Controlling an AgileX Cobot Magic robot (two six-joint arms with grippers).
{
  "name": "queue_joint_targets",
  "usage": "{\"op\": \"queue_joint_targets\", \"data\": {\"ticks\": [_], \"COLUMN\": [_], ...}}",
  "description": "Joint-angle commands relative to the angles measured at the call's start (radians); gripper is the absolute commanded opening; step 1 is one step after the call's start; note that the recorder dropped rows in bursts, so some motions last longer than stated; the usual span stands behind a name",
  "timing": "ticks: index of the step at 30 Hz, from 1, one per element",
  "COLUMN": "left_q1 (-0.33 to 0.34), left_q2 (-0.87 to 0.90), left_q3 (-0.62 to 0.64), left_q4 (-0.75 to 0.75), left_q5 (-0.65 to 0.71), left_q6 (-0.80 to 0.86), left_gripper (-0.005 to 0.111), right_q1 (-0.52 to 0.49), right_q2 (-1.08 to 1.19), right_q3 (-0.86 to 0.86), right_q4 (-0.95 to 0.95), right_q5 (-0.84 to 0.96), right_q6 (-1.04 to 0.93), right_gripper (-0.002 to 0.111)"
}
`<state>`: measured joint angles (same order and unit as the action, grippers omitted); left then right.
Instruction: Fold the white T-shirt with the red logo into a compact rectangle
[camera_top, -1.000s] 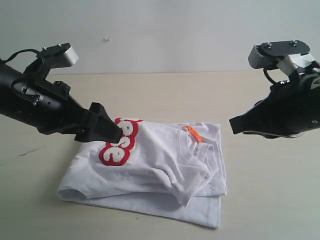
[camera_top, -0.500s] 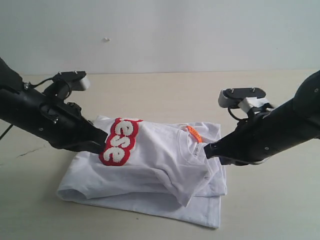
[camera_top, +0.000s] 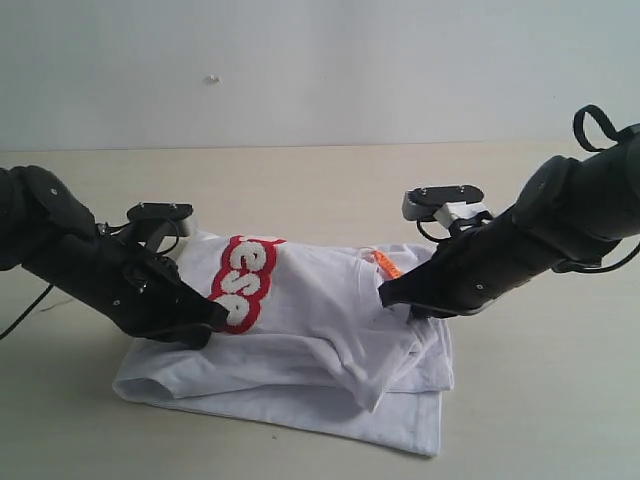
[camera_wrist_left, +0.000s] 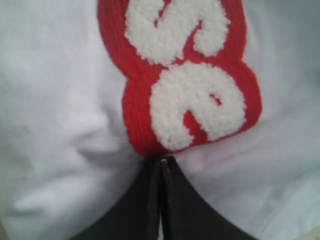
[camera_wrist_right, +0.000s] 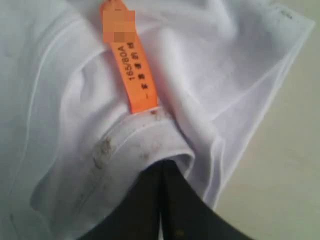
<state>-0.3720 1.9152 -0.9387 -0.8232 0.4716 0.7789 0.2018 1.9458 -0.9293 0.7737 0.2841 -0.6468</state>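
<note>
The white T-shirt (camera_top: 300, 360) lies partly folded at the centre of the counter (camera_top: 540, 410), its layers stacked and rumpled. The red logo (camera_top: 243, 283) sits toward the shirt's 10 o'clock, with only the letters "ese" showing. The left hand (camera_top: 222, 317) reaches in from 9 o'clock with its fingers pressed together, tip touching the cloth just beside the logo's end. The right hand (camera_top: 385, 296) enters from 3 o'clock, fingers likewise together. Its tip rests against the ribbed collar (camera_wrist_right: 115, 145), at 6 o'clock from the orange neck tag (camera_top: 388, 266), which lies toward the shirt's 1 o'clock.
</note>
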Motion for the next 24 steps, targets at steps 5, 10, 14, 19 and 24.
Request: {"op": "queue_joint_targets", "data": {"ticks": [5, 10, 14, 19, 24], "left_q1": [0.002, 0.002, 0.002, 0.002, 0.002], "left_q2": [0.005, 0.005, 0.005, 0.004, -0.063], "left_q3": [0.002, 0.002, 0.002, 0.002, 0.002], "left_q4": [-0.048, -0.048, -0.050, -0.052, -0.065], "left_q5": [-0.035, -0.032, -0.031, -0.040, -0.088], "left_q6": [0.005, 0.005, 0.005, 0.005, 0.002], "left_gripper": [0.000, 0.000, 0.000, 0.000, 0.000], "right_q1": [-0.005, -0.005, -0.005, -0.005, -0.005], "right_q2": [0.097, 0.133, 0.135, 0.126, 0.041], "right_q3": [-0.076, -0.111, -0.117, -0.117, -0.096], "right_q4": [0.005, 0.005, 0.005, 0.005, 0.001], "right_q5": [-0.054, -0.067, -0.115, -0.119, -0.144], "right_q6": [-0.013, -0.013, -0.013, -0.013, -0.014], "right_gripper": [0.000, 0.000, 0.000, 0.000, 0.000]}}
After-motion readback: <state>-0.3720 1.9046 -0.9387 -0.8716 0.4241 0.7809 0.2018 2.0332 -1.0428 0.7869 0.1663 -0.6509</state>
